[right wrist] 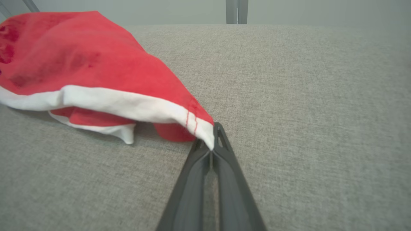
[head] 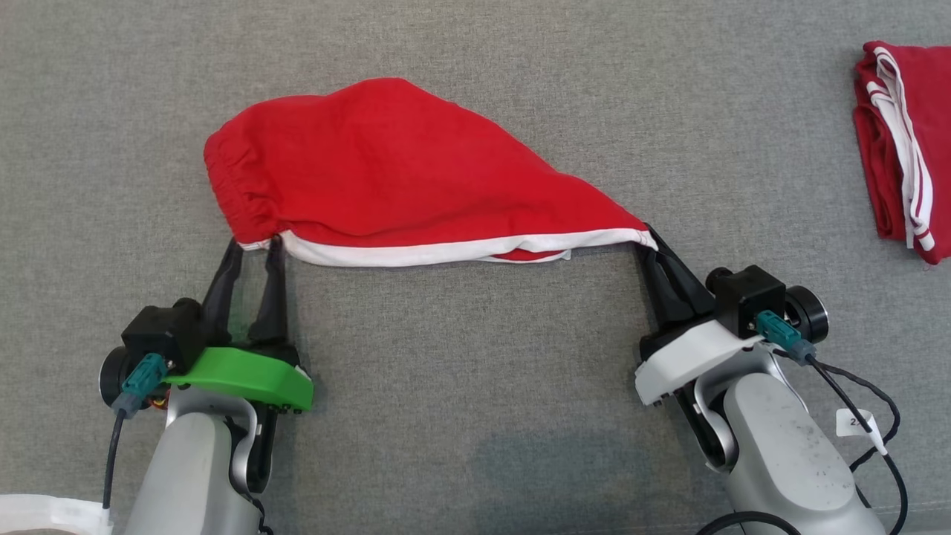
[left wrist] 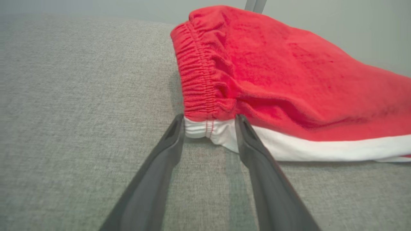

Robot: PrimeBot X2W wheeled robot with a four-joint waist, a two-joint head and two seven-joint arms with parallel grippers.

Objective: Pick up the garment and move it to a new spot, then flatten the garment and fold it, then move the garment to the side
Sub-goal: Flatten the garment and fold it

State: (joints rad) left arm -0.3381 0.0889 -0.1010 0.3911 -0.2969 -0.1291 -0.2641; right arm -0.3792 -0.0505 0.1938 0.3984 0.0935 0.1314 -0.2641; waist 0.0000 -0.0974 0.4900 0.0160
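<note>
The garment [head: 401,163] is red with a white side band and a gathered elastic waist, and it lies bunched on the grey fabric surface [head: 475,416]. My left gripper [head: 255,245] is open at the waistband end. Its two fingers straddle the white corner [left wrist: 208,130]. My right gripper [head: 648,236] is shut on the garment's opposite white-hemmed corner [right wrist: 202,128] and lifts it slightly. The garment [left wrist: 289,80] sags between both ends, and a loose flap [right wrist: 106,128] hangs under the white band.
A second red garment with white stripes [head: 903,148] lies folded at the far right edge. A white object [head: 44,513] shows at the lower left corner. A grey post [right wrist: 236,11] stands beyond the surface's far edge.
</note>
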